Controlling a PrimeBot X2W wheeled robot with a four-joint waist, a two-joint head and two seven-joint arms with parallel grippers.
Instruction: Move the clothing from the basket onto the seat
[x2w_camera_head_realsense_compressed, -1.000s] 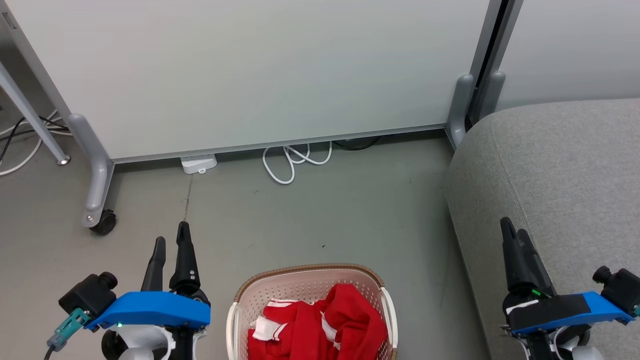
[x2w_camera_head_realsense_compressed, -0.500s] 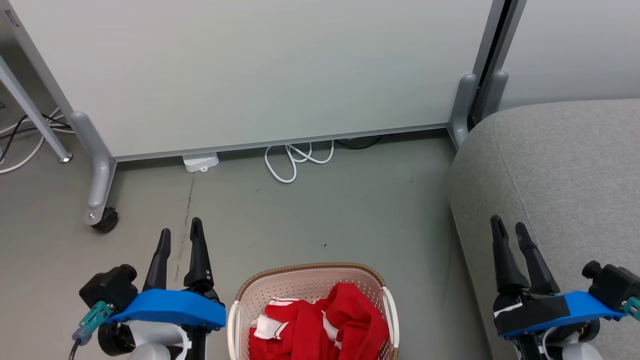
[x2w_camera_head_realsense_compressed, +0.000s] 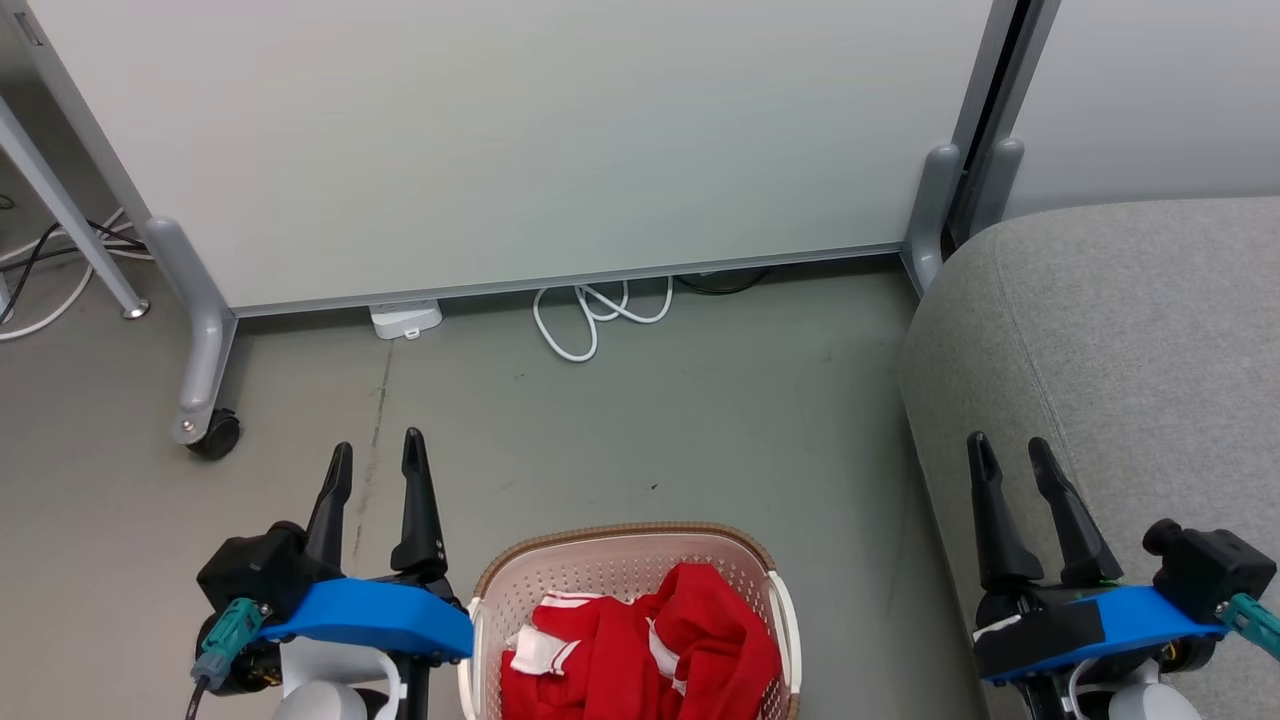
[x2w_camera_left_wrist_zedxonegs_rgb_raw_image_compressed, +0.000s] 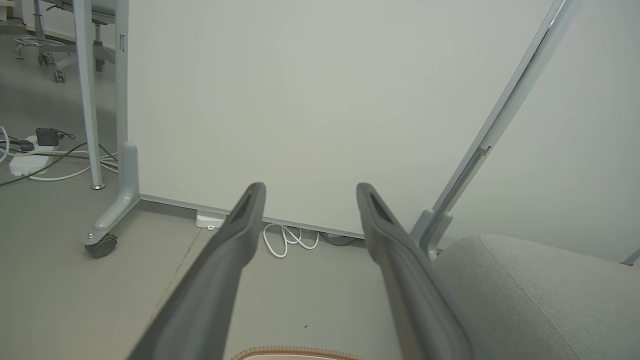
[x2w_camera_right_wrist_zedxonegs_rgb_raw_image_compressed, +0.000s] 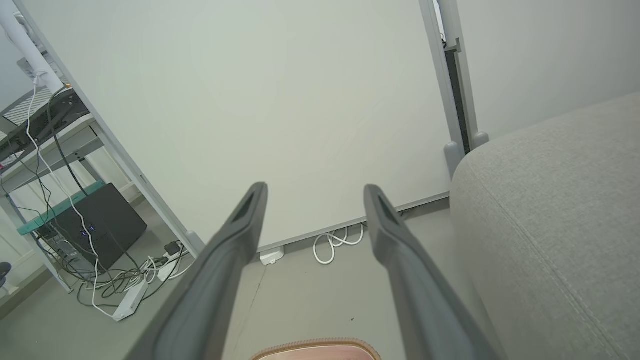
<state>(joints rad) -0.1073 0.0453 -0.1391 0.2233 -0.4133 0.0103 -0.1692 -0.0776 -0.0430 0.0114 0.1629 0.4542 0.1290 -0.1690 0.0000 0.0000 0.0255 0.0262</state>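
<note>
I'm at the opening step, and nothing has been lifted yet. My left fingers (x2w_camera_head_realsense_compressed: 415, 490) are spread wide and grasp nothing. My right fingers (x2w_camera_head_realsense_compressed: 988, 500) are the same, splayed and bare. Both pairs point forward, away from me, out over the floor (x2w_camera_head_realsense_compressed: 700, 420) rather than down at the load.

The clothing (x2w_camera_head_realsense_compressed: 640, 650) lies bundled in the basket (x2w_camera_head_realsense_compressed: 620, 532), red folds with white stripes heaped toward the side nearer my right fingers. The basket stands on the floor between my two pairs, just beside the left pair. It sits lower and closer to my body than any of the tips. The seat (x2w_camera_head_realsense_compressed: 1130, 330) runs ahead of and beneath my right fingers, well apart from my left ones. I see no red cloth on the part of it in view, so as I judge it the whole transfer is yet to be done.

The next move, I think, calls for tipping one pair downward and drawing it back over the basket. The open tips would then sink into the heap and close on a thick fold rather than a loose edge. The right pair looks the better choice, since the seat is already under it and the carry would be short. The cloth is soft and tangled, so one pull may bring up more than I mean to take. Reaching too deep could also snag the basket's perforated wall.
</note>
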